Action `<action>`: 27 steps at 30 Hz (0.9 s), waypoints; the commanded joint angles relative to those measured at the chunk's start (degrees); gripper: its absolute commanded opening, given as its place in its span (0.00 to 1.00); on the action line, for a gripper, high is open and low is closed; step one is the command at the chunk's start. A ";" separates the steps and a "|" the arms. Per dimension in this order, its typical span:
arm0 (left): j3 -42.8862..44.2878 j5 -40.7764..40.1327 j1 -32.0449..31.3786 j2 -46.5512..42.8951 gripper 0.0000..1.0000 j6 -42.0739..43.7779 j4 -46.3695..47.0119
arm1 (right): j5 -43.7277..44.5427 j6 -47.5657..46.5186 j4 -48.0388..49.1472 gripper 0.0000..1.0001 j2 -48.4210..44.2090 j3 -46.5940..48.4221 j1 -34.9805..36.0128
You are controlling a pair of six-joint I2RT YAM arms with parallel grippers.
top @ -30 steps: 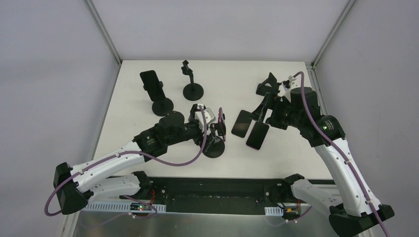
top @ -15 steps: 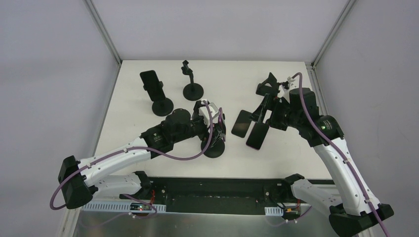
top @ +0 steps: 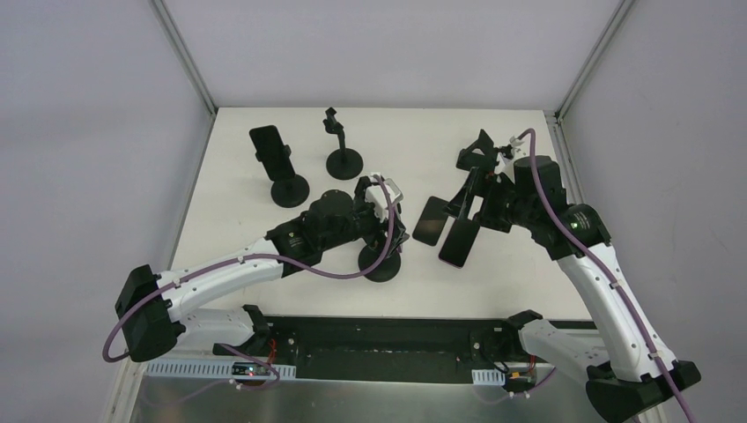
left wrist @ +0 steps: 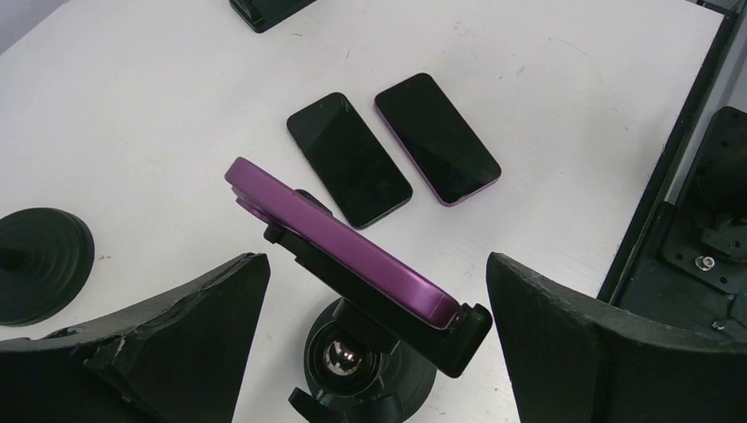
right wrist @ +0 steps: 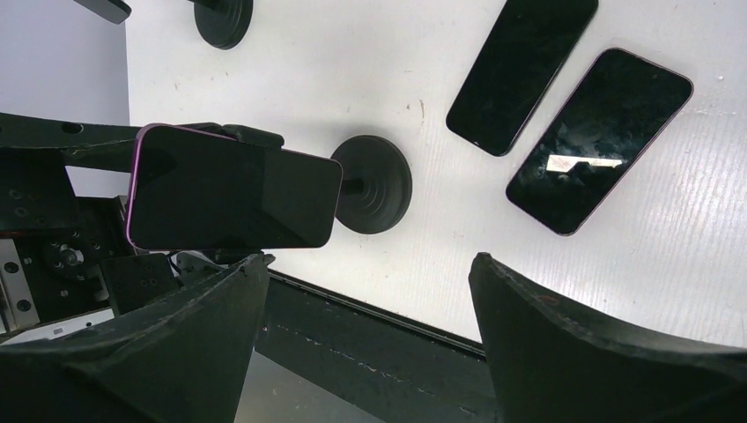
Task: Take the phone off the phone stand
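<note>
White table (top: pixel 229 189): task unfinished. Left gripper (left wrist: pixel 379 300), jaws spread wide, frames stand (left wrist: pixel 370 366), touching nothing; right gripper (right wrist: pixel 366 300) hovers nearby, also released, empty. Purple phone (left wrist: pixel 343 242) sits clamped on stand, tilted. Grasp and lift-off yet to come.

The right gripper (right wrist: pixel 366 264) is hanging with its fingers spread wide, nothing between them, looking down on the phone (right wrist: pixel 233 188) sitting clamped in the phone stand (right wrist: pixel 374 189). A black phone (right wrist: pixel 521 70) and a purple-rimmed phone (right wrist: pixel 599 139) are lying flat side by side on the white table (right wrist: pixel 370 79). What is probably another stand's base (right wrist: pixel 223 19) is peeking in at the top edge.
</note>
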 commanded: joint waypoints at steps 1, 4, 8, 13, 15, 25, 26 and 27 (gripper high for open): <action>0.82 -0.30 -0.62 0.38 0.99 0.77 3.21 | -0.99 -1.14 0.63 0.88 0.55 1.53 -0.29; 0.08 -0.03 -0.65 0.33 0.98 1.30 3.46 | -0.99 -1.10 0.71 0.88 0.62 1.70 -0.25; -0.33 2.53 -0.60 0.70 0.86 1.89 3.57 | -1.46 -0.97 0.71 0.88 0.85 1.87 -0.25; -0.70 3.10 -0.66 1.55 0.90 0.77 3.64 | -1.54 -0.97 0.62 0.88 0.67 1.92 -0.32; -1.04 2.88 -0.63 1.64 0.95 0.51 3.65 | -1.53 -0.93 0.55 0.88 0.33 1.78 -0.29; -2.36 3.17 -0.65 1.59 0.86 0.88 3.92 | -1.11 -0.62 0.53 0.88 -0.65 0.90 -0.28; -2.30 3.19 -0.66 1.57 0.83 0.97 3.92 | -1.10 -0.55 0.60 0.88 -0.78 0.81 -0.24; -2.26 3.35 -0.59 1.60 0.79 1.05 3.87 | -1.09 -0.53 0.59 0.88 -0.77 0.78 -0.27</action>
